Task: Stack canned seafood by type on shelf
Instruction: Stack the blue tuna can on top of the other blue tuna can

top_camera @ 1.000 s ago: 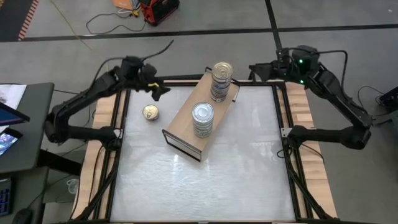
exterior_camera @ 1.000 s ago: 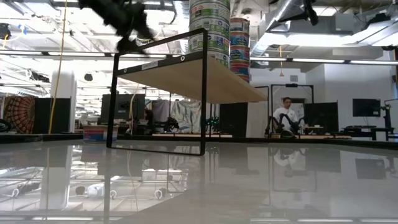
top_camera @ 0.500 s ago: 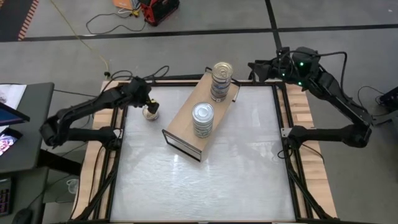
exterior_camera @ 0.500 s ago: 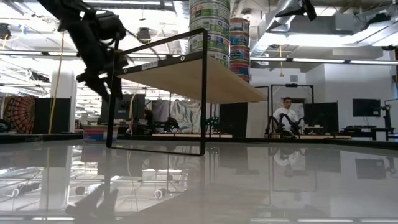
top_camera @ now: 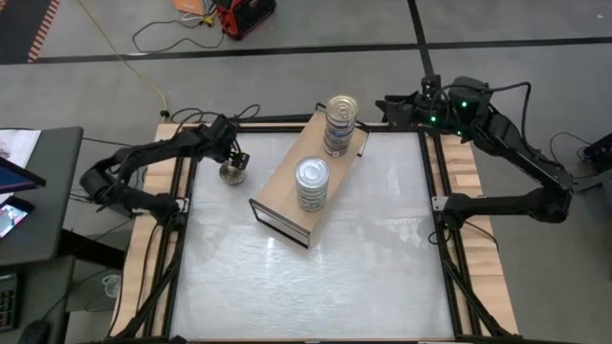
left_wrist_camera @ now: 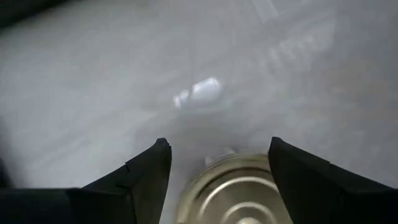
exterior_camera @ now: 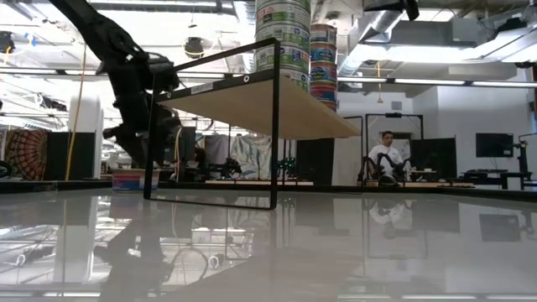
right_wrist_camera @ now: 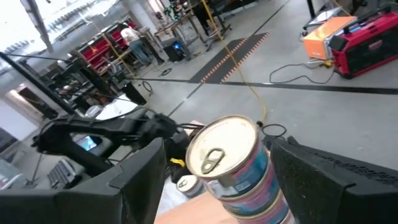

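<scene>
Left arm bent low, left tool [left_wrist_camera: 217, 168] open just above lone gold tin [left_wrist_camera: 233, 193], right tool [right_wrist_camera: 214, 168] open, raised.

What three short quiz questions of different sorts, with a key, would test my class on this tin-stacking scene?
1. True or false: a loose gold tin lies on the white tabletop beside the shelf.
2. How many tin stacks stand on the shelf?
3. Which gripper is at the loose tin? A left, B right.

Key: 1 true. 2 two: the silver-lidded stack and the gold-lidded stack. 3 A: the left gripper is just above it, fingers open; the right gripper waits near the gold-lidded stack.
</scene>
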